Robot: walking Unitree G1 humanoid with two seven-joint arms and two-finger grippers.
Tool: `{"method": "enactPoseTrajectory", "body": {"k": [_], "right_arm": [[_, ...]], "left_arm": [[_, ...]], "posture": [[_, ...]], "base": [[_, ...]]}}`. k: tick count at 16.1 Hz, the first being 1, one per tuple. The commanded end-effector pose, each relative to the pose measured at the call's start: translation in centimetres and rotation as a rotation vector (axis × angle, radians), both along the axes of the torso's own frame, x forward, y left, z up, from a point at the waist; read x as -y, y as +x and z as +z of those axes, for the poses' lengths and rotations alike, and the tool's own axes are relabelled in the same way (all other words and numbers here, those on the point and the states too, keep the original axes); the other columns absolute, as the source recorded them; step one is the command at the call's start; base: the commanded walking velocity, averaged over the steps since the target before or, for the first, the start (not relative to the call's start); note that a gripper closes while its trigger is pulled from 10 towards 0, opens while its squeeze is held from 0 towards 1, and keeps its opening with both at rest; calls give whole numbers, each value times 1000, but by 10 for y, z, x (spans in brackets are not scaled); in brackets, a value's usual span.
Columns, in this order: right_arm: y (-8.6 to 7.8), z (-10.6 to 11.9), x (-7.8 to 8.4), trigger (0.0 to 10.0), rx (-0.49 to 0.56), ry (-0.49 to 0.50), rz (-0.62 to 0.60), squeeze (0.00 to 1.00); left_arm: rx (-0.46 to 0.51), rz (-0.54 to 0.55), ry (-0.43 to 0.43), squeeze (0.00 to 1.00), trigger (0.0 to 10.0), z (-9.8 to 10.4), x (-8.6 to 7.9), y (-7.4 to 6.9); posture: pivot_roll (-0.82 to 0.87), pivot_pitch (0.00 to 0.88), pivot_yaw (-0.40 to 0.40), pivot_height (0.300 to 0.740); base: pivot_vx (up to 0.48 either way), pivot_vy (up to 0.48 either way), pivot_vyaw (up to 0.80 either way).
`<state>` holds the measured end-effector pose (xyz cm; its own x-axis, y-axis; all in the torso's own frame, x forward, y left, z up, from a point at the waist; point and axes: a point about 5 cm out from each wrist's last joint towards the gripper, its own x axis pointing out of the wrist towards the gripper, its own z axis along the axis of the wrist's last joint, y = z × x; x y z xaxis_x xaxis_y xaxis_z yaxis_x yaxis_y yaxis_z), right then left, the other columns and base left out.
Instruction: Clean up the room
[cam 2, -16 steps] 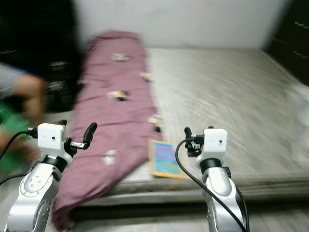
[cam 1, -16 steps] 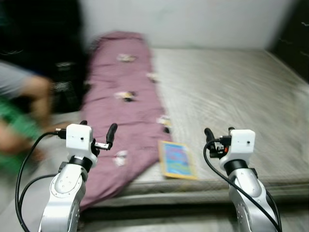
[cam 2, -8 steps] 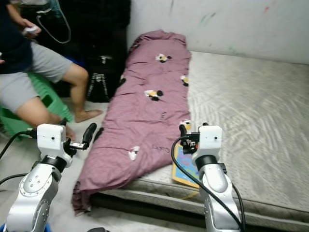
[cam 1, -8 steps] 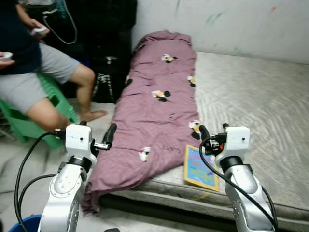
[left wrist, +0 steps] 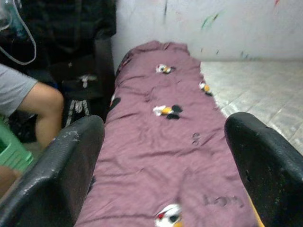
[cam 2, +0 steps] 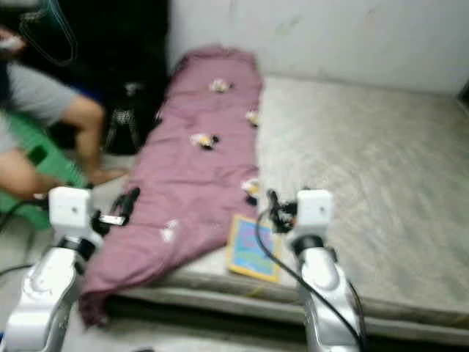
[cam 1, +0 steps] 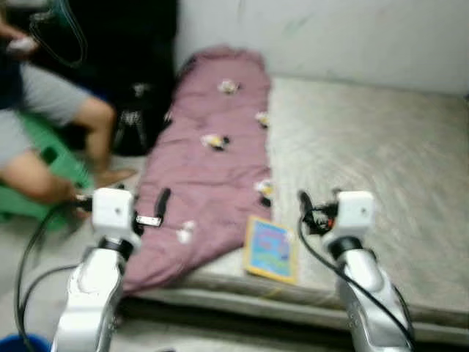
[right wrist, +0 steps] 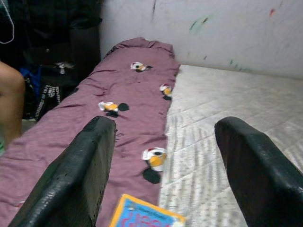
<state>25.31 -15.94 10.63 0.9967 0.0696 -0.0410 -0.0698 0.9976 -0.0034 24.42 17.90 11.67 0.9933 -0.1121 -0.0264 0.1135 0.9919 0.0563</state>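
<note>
A long purple blanket (cam 1: 209, 169) with small cartoon prints lies along the left side of a bare grey mattress (cam 1: 366, 161) and hangs over its near corner. Beside it, close to the mattress front edge, lies a yellow-bordered blue picture book (cam 1: 271, 248). Both arms are raised in front of the bed. My left gripper (cam 1: 143, 199) is open and empty, held above the blanket's hanging end (left wrist: 156, 132). The right gripper (cam 1: 320, 198) is open and empty, above and just right of the book (right wrist: 142, 217). The eye views are blurred.
A person (cam 1: 44, 125) sits on a green stool (cam 1: 62, 161) to the left of the bed, bare leg close to the blanket. A dark bag (cam 1: 132, 121) stands against the black furniture behind. A white wall (cam 1: 330, 37) backs the mattress. A blue rim (cam 1: 18, 343) shows at the floor.
The whole picture has swung right and then partly back, so the camera moved; it is blurred now. Both grippers keep their open pose; blanket and book lie where they were.
</note>
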Motion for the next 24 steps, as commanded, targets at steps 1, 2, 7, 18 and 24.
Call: {"method": "enactPoseTrajectory", "body": {"k": [1, 2, 7, 18, 24], "right_arm": [[-1, 1, 11, 10000, -2, -25, -30, 0], [-1, 1, 11, 10000, -1, -30, -27, 0], [-1, 0, 11, 10000, -5, -35, -25, 0], [-2, -1, 12, 10000, -8, -39, -25, 0], [-2, -2, 12, 10000, -9, -38, -24, 0]], "left_arm": [[7, -27, -15, 0, 10000, 1, 7, 0], [4, -28, -16, 0, 10000, 1, 8, -1], [3, -32, -19, 0, 10000, 0, 9, -1], [-3, -37, -36, 0, 10000, -3, 13, -3], [20, -71, -48, 0, 10000, 0, 15, -3]], "posture": [[-48, 0, -56, 740], [-48, 0, -56, 740], [-50, 0, -58, 740], [-52, 0, -59, 740], [-50, 0, -61, 740]], "base": [[0, -472, 0], [0, -472, 0], [0, -472, 0], [0, -337, 0], [0, 0, 0]]}}
